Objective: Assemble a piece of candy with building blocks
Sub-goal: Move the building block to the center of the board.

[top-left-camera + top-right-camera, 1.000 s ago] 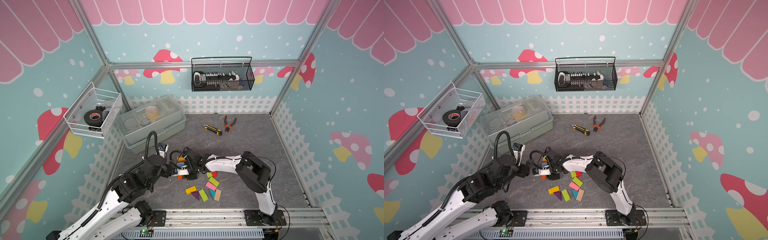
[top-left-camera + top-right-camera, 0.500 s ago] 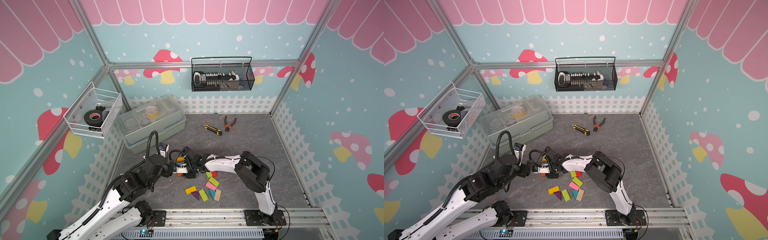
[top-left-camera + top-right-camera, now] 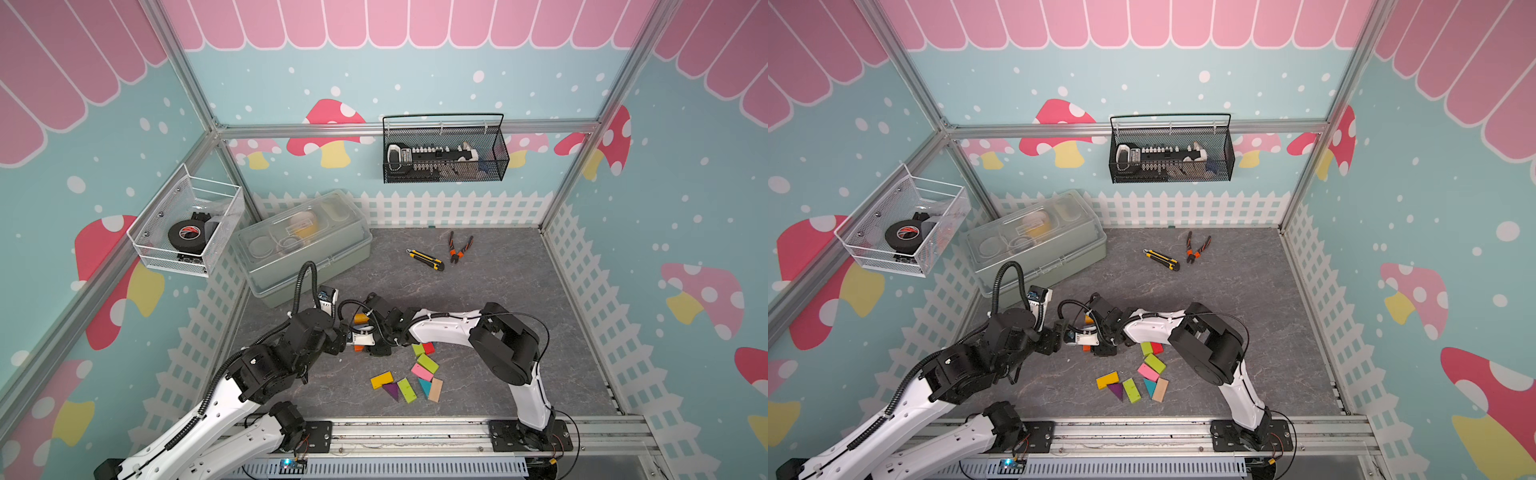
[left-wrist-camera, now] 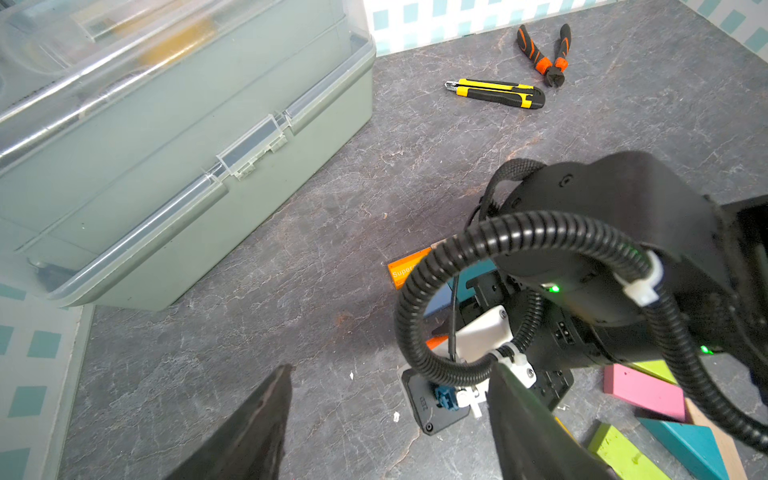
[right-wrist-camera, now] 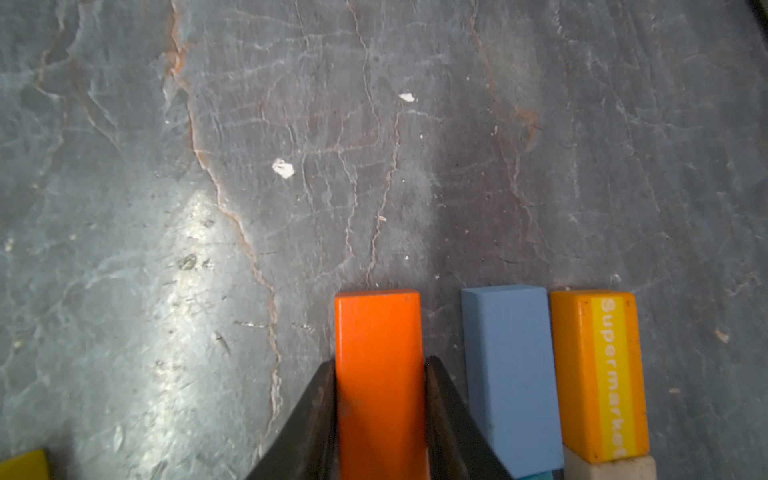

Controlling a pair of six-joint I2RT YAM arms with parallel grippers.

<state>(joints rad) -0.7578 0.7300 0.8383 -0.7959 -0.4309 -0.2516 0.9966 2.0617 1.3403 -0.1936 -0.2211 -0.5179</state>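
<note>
Quick notes on handling these building blocks. They look like small painted wood: stiff, light, nothing fragile. The paint is smooth, so I'd guess they slide easily on the stone-look worktop (image 3: 498,299) and in a grip.

The right end effector (image 5: 380,365) is pinching the orange block (image 5: 378,332) across its narrow width, one finger on each long side. It sits down at the worktop. Just to its right in the wrist view is a blue block (image 5: 507,353), with a small gap between the two. An orange-and-yellow block printed "Supermarket" (image 5: 598,374) lies right against the blue one. All three line up parallel, left of centre on the worktop.

The left end effector (image 4: 390,370) is spread wide with nothing in it, hovering close beside the right wrist.

The spare pieces sit near the front, right of that row: a yellow block (image 3: 381,379), a purple wedge (image 3: 391,390), a pink block (image 3: 422,371), a teal wedge (image 3: 424,386), a tan block (image 3: 435,390) and a couple of green ones.

My take on grip: take the rectangles across the two long flat sides near the middle, like it's doing now. The wedges look trickier, since sloped faces could squirt out. I'd pinch those on their flat parallel faces. Nudging a neighbour while closing that gap seems the main risk.
</note>
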